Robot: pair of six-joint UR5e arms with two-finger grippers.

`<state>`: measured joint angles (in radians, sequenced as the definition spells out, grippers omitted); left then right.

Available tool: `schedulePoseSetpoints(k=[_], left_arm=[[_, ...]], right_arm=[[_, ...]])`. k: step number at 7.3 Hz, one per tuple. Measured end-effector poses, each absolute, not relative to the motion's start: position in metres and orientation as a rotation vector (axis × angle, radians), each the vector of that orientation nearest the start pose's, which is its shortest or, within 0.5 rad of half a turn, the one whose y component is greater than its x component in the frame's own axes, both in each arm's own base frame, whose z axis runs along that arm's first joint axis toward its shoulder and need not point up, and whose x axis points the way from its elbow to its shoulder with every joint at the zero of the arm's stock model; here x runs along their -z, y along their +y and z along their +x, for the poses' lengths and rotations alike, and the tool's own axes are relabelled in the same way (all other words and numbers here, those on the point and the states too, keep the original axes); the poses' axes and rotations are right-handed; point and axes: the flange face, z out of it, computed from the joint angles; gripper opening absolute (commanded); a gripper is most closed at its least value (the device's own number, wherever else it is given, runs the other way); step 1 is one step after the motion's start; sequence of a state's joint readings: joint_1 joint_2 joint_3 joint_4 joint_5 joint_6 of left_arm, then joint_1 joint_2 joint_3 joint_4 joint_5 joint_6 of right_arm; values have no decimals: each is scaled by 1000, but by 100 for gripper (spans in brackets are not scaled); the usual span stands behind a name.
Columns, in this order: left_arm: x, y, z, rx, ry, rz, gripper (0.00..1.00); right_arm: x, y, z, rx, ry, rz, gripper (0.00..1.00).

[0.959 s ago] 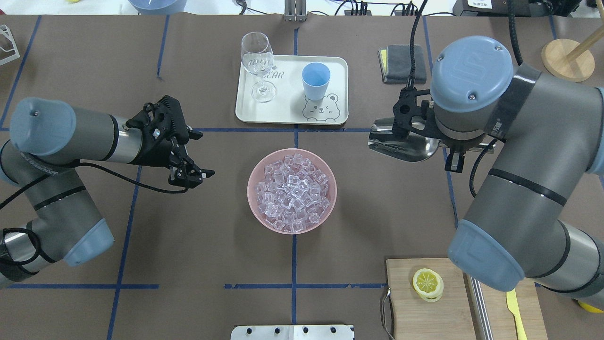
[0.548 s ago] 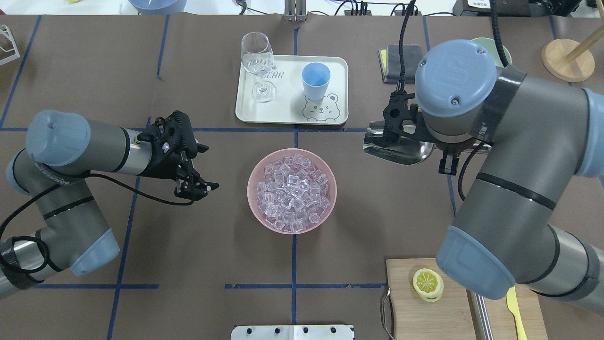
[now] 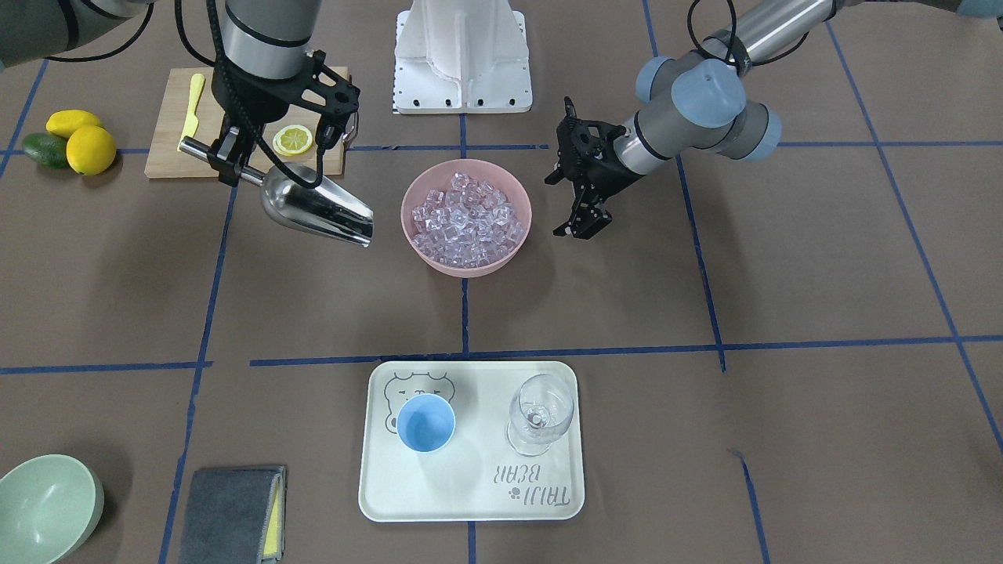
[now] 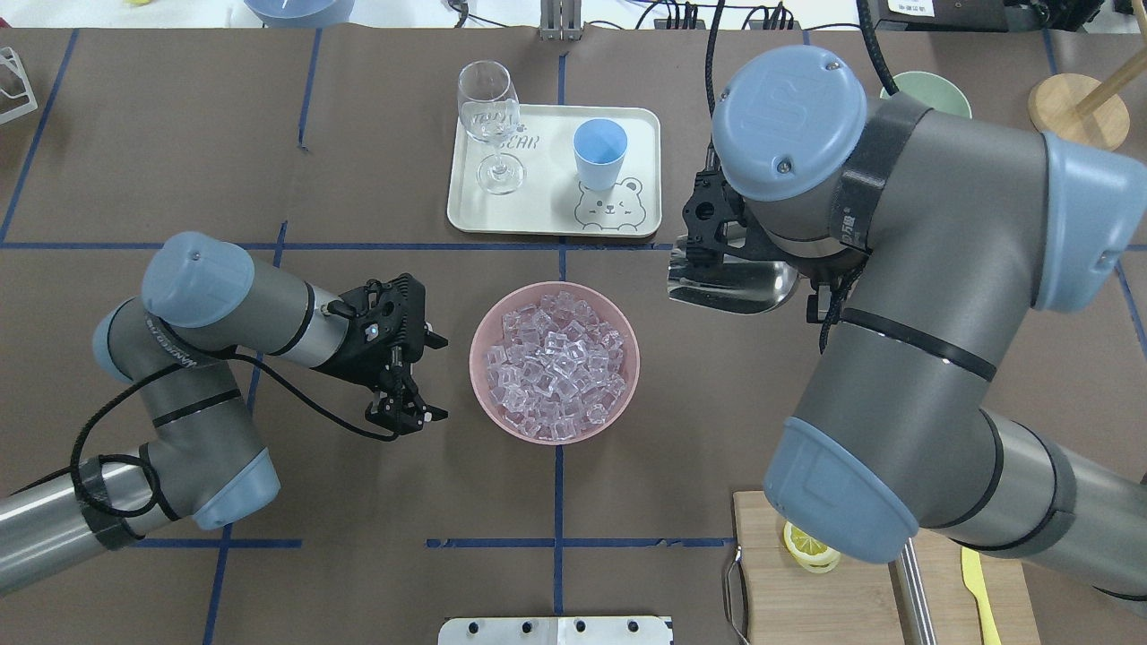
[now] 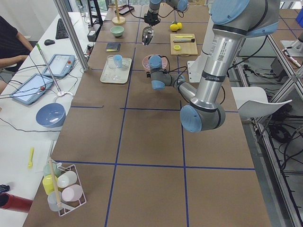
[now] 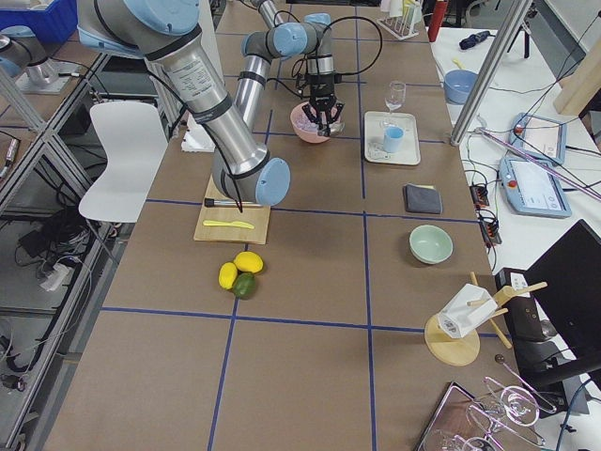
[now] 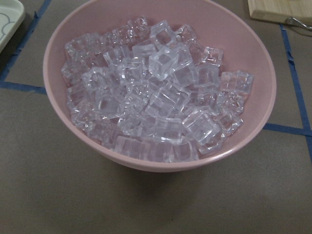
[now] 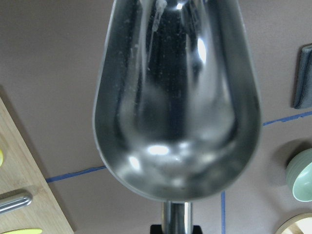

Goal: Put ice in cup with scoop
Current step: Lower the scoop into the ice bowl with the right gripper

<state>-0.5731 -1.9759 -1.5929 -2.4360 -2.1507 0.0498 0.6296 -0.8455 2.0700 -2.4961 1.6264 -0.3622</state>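
Right claw (image 3: 229, 161) was clamped on the thin rod handle of the scoop (image 3: 317, 207), seen upper left in the front-facing view. The handle ran up and left past the fingers. The trough sloped down to the right with its open mouth towards the pink bowl (image 3: 470, 269). The scoop was held above the tabletop (image 3: 705, 439), just beside the bowl and apart from its rim. In the overhead view the scoop (image 4: 730, 285) showed right of centre, partly under the right wrist, and the claw's grip itself was hidden there. In the right wrist view the trough (image 8: 178, 97) filled the frame, its polished inner surface plain to see. Left claw (image 3: 581, 227) hung at the bowl's other side, right of it in the front-facing view and left of it overhead (image 4: 405, 414). Its fingers were parted, gripped nothing, and stood near the bowl without touching it. Ice (image 3: 466, 215) was heaped in the pink bowl at frame centre, and the left wrist view showed the cubes (image 7: 156, 102) piled to about rim level. Cup (image 3: 425, 423) stood upright on the white tray (image 3: 470, 501), lower centre in the front-facing view, beside the wine glass (image 3: 539, 415) and well apart from the scoop and the bowl. Overhead, cup (image 4: 599, 152) and tray (image 4: 547, 218) sat upper centre.
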Motion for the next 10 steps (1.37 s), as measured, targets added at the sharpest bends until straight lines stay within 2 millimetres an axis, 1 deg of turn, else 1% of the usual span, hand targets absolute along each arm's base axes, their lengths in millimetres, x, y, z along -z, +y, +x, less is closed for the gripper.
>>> schedulePoseSetpoints(k=[1, 2, 4, 5, 7, 9, 10], left_arm=[[-316, -416, 499, -1243, 1088, 967, 100], [-317, -421, 505, -1236, 1081, 977, 100], [-318, -424, 509, -1230, 1078, 988, 100], [-318, -424, 510, -1230, 1079, 991, 100], [-320, -424, 510, -1228, 1086, 1006, 100], [-321, -424, 510, -1228, 1093, 1021, 100], [-323, -423, 509, -1227, 1098, 1033, 100]], right_arm=[[-176, -419, -364, 1313, -150, 291, 0], [-175, -413, -370, 1328, -153, 292, 0], [-173, -401, -384, 1365, -151, 282, 0], [-168, -398, -393, 1380, -142, 264, 0], [-149, -402, -416, 1403, -121, 213, 0], [-123, -405, -442, 1457, -74, 145, 0], [-113, -410, -461, 1477, -47, 95, 0]])
